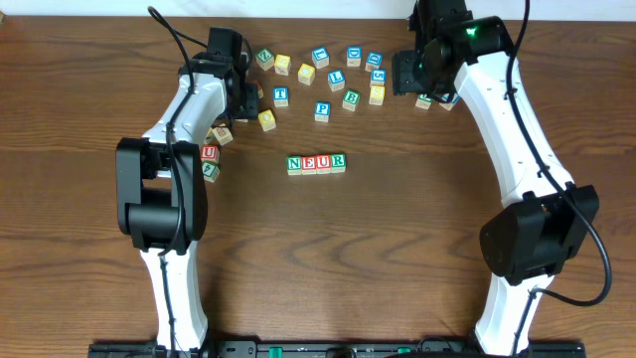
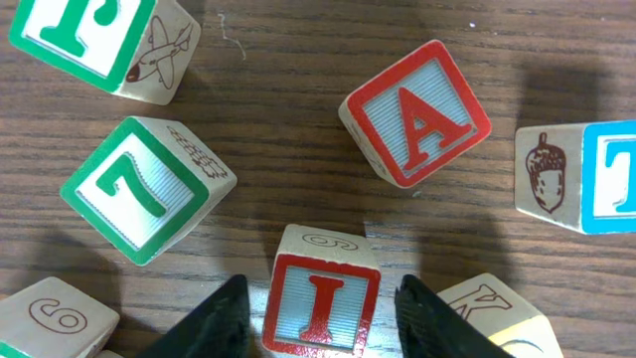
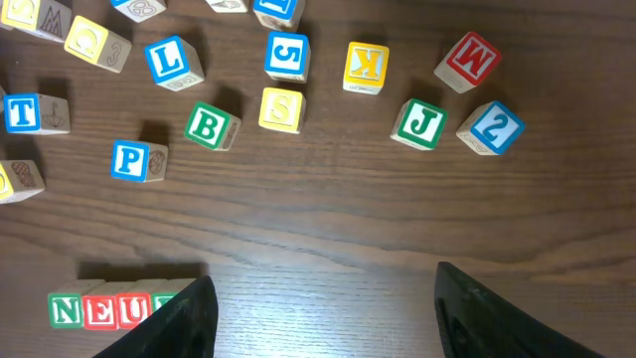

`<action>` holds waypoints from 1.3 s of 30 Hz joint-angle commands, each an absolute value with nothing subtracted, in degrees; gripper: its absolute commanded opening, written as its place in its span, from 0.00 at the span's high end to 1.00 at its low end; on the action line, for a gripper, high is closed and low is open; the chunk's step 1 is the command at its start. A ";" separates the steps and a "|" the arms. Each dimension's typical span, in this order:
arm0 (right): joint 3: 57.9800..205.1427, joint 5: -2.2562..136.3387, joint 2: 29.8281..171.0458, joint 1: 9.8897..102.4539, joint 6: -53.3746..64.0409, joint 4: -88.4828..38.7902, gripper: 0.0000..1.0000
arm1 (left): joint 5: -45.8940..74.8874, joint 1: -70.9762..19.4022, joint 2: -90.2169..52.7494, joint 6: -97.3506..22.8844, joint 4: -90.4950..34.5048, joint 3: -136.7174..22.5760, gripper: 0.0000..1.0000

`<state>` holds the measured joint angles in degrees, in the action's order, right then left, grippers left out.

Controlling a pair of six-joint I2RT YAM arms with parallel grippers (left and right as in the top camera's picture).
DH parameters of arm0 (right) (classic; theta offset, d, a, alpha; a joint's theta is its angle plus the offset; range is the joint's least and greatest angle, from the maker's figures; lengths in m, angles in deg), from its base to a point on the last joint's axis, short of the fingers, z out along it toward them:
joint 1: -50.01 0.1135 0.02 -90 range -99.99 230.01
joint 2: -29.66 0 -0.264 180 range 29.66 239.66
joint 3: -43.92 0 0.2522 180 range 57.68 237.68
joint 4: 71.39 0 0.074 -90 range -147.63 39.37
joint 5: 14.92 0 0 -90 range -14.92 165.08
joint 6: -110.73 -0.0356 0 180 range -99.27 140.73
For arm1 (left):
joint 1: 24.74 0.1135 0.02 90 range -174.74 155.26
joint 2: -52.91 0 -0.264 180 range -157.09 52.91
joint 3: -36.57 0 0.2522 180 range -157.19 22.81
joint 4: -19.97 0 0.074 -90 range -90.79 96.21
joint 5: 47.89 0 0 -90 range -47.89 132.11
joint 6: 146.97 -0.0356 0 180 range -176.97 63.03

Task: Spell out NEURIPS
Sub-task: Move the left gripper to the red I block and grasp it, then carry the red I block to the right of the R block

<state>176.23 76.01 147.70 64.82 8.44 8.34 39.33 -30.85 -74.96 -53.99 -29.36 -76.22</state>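
Four cubes reading N, E, U, R form a row (image 1: 316,163) mid-table, and its left end (image 3: 99,310) shows in the right wrist view. The red I cube (image 2: 320,308) lies between the fingers of my left gripper (image 2: 323,298), which is open, with a narrow gap on each side. That gripper (image 1: 241,99) hangs over the back-left cluster. A blue P cube (image 1: 322,110) (image 3: 132,160) and a yellow S cube (image 1: 377,94) (image 3: 281,109) lie loose behind the row. My right gripper (image 3: 318,298) is open above bare wood, holding nothing.
Close round the I cube are a red A cube (image 2: 417,114), a green 7 cube (image 2: 139,189), a blue T cube (image 2: 606,179) and a yellow cube (image 2: 497,308). Several more letter cubes (image 1: 336,78) spread along the back. Two cubes (image 1: 209,159) sit by the left arm.
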 commanded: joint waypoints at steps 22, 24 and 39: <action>176.82 76.69 147.42 65.06 9.25 9.11 0.35 | 40.24 -30.67 -77.69 -54.31 -27.94 -75.56 0.57; 176.82 76.69 147.42 65.06 9.25 9.09 0.34 | 40.24 -30.65 -77.63 -54.31 -27.96 -75.56 0.60; 176.82 77.78 147.42 65.03 9.22 9.00 0.29 | 40.27 -30.67 -73.45 -54.31 -29.49 -75.58 0.72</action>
